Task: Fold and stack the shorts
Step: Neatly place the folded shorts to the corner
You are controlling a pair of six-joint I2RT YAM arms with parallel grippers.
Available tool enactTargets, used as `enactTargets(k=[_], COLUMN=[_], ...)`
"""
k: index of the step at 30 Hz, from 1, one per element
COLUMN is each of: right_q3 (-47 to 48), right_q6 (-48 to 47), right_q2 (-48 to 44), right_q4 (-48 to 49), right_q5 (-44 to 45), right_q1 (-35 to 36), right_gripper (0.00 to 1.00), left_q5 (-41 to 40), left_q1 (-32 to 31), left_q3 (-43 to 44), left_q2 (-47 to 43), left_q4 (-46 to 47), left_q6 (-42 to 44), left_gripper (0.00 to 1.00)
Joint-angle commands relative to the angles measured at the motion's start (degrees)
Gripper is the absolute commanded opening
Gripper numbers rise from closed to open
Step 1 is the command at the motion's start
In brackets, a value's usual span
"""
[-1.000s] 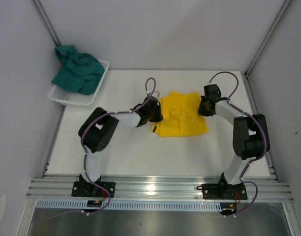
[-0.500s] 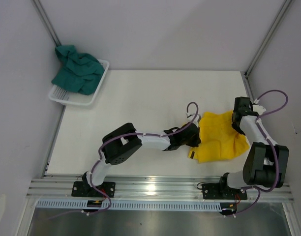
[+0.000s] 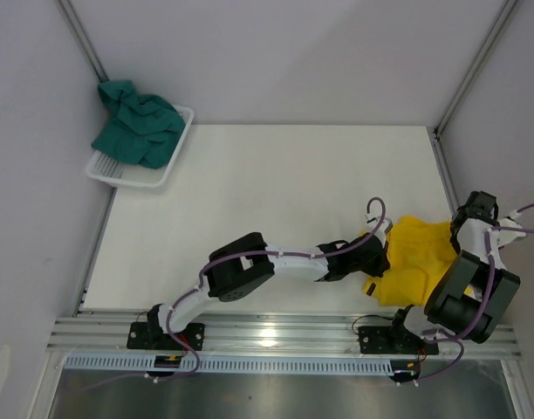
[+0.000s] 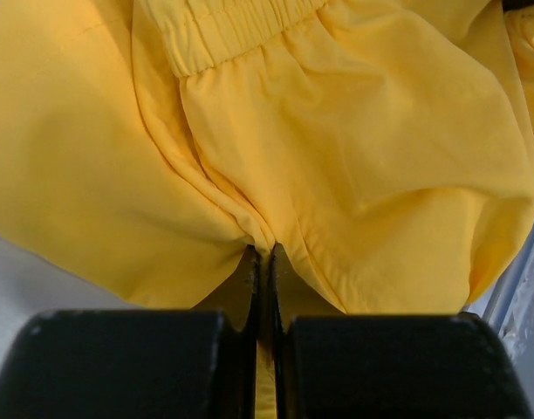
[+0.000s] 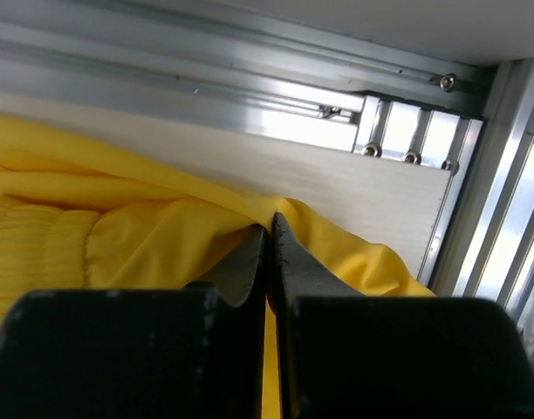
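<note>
We see the left gripper [image 4: 263,255] with its two fingers [image 4: 246,284] pressed together and only a hairline between them. They pinch a gathered fold of the yellow shorts [image 4: 337,157], and fabric bunches out from the tips towards 12 o'clock. The elastic waistband [image 4: 241,26] runs across the top of that view.

The right gripper [image 5: 269,227] is closed just as tightly. Its fingertips nip a raised ridge of the same yellow shorts [image 5: 145,236], with the aluminium rail [image 5: 249,87] just beyond at 12 o'clock.

From above, the yellow shorts [image 3: 415,257] sit crumpled at about 4 o'clock on the table [image 3: 249,192], close to its near right corner. The left gripper [image 3: 378,259] holds them at their 9 o'clock edge and the right gripper [image 3: 466,230] at their 2 o'clock edge.

The teal shorts [image 3: 138,122] lie heaped in the white basket [image 3: 119,173] at 10 o'clock, well apart from both arms.

A small dark tag [image 3: 369,285] shows at the 7 o'clock corner of the yellow pair. It is too small for us to read, and we can make out no other writing.
</note>
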Motion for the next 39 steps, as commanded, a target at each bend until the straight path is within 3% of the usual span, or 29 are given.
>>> enactTargets(k=[1, 4, 5, 6, 7, 8, 9, 13, 17, 22, 29, 32, 35, 39], right_q3=[-0.82, -1.96, -2.14, -1.97, -1.1, -0.31, 0.22, 2.51, 5.84, 9.45, 8.67, 5.86, 3.49, 4.79], right_q6=[2.2, 2.11, 2.02, 1.76, 0.28, 0.44, 0.18, 0.08, -1.66, -5.53, -10.72, -12.13, -12.83, -14.06], right_q2=[-0.31, -1.02, -1.02, -0.85, -0.32, -0.06, -0.05, -2.86, -5.41, -9.36, -16.57, -19.82, -21.49, -18.7], right_q4=[5.2, 7.05, 7.58, 8.28, 8.37, 7.76, 7.32, 6.09, 4.6, 3.98, 9.07, 15.64, 20.05, 23.31], right_q5=[2.25, 2.25, 2.34, 1.38, 0.33, 0.23, 0.41, 5.57, 9.37, 7.45, -20.9, -28.83, -31.05, -25.97], right_q1=[-3.98, -6.35, -6.54, -6.8, -7.33, -7.33, -7.07, -2.78, -0.13, 3.74, 7.07, 12.08, 20.57, 32.54], right_gripper=[0.0, 0.0, 0.05, 0.27, 0.38, 0.54, 0.7, 0.83, 0.84, 0.84, 0.85, 0.96, 1.0, 0.99], left_q5=[3.66, 2.01, 1.74, 1.12, 1.03, 1.55, 1.73, 0.85, 1.82, 2.52, 1.74, -0.97, -4.14, -7.14], left_q1=[-1.2, -2.69, -3.13, -3.31, -3.4, -3.4, -3.4, -2.88, -1.38, 2.65, 9.69, 12.59, 15.58, 19.53], left_q3=[5.13, 4.63, 3.05, 2.86, 2.43, 2.33, 2.16, -0.83, -3.9, -11.11, -17.08, -20.94, -24.63, -32.46], left_q2=[3.37, 3.47, 3.38, 3.12, 3.03, 3.03, 2.85, -0.57, -4.79, -11.99, -24.03, -29.83, -36.07, -44.16], left_q4=[2.24, 6.18, 7.24, 7.43, 7.95, 7.96, 8.13, 9.01, 9.27, 8.84, 1.46, -1.18, -2.85, -3.29], left_q6=[1.58, 2.8, 2.98, 2.81, 2.64, 2.2, 2.19, 2.63, 1.49, 0.44, 3.77, 6.4, 7.29, 8.26], left_gripper=[0.0, 0.0, 0.0, 0.0, 0.09, 0.31, 0.37, 0.76, 0.98, 0.99, 0.99, 0.99, 0.99, 0.99])
